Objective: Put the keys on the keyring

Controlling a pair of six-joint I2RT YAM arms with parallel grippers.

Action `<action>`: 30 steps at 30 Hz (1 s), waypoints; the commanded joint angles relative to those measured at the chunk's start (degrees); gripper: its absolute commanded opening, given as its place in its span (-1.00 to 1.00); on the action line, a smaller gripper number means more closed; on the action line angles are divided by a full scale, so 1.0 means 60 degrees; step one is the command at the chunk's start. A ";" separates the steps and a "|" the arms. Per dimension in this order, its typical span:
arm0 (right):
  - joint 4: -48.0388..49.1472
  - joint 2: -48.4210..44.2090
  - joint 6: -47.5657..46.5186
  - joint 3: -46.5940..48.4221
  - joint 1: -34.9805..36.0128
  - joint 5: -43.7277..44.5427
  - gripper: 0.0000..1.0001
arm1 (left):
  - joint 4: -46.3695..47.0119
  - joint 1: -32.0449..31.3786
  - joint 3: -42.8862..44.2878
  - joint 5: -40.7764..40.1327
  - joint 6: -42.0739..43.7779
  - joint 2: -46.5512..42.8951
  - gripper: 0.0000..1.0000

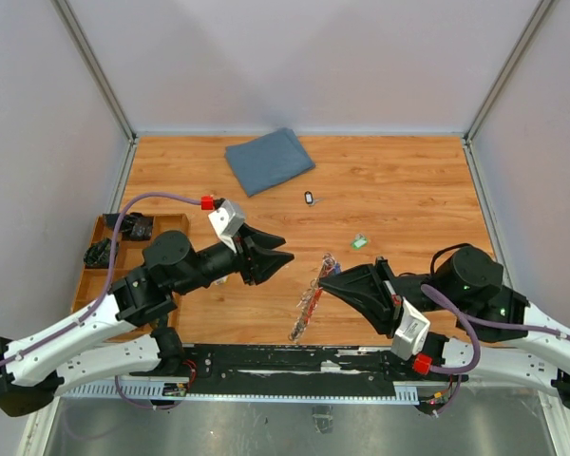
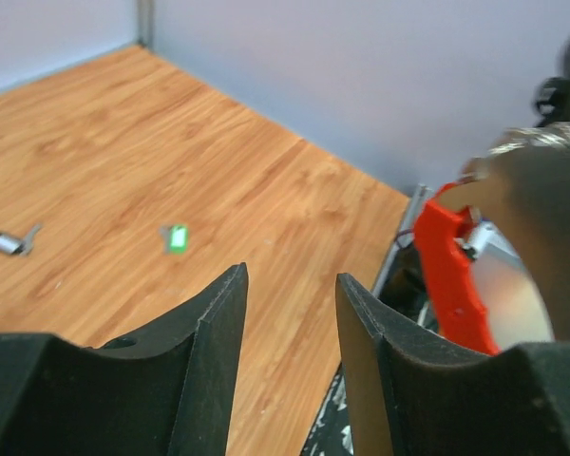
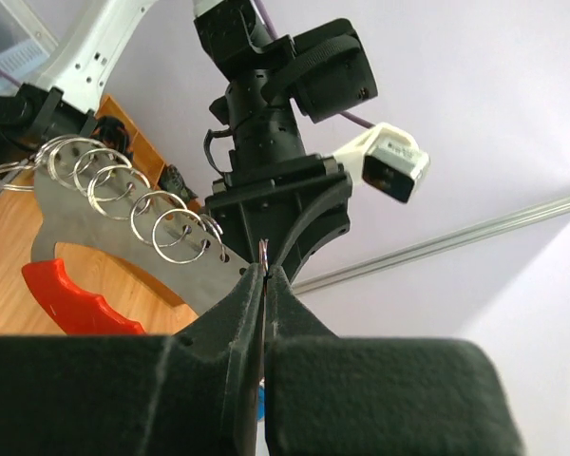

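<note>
Two keys lie on the wooden table: a green-headed key (image 1: 360, 241) (image 2: 178, 237) and, farther back, a dark-headed silver key (image 1: 309, 199) (image 2: 7, 243). The keyring (image 1: 307, 309) is a silvery plate (image 3: 85, 230) carrying several split rings, with a red grip (image 3: 71, 296) (image 2: 448, 275). My right gripper (image 1: 321, 278) (image 3: 264, 268) is shut on the edge of one ring, and the rest hangs below it. Facing it from the left, my left gripper (image 1: 287, 248) (image 2: 291, 274) stands open, with nothing between its fingers.
A folded blue cloth (image 1: 269, 160) lies at the back of the table. At the left edge stands a wooden tray (image 1: 88, 281) holding dark parts. Pale walls enclose the table, and a black rail (image 1: 294, 359) runs along the front.
</note>
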 commanded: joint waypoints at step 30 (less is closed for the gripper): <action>-0.3816 0.1041 0.4679 0.0974 -0.0117 0.3603 -0.98 | -0.4365 0.4692 -0.4159 -0.3231 -0.7161 0.0087 -0.14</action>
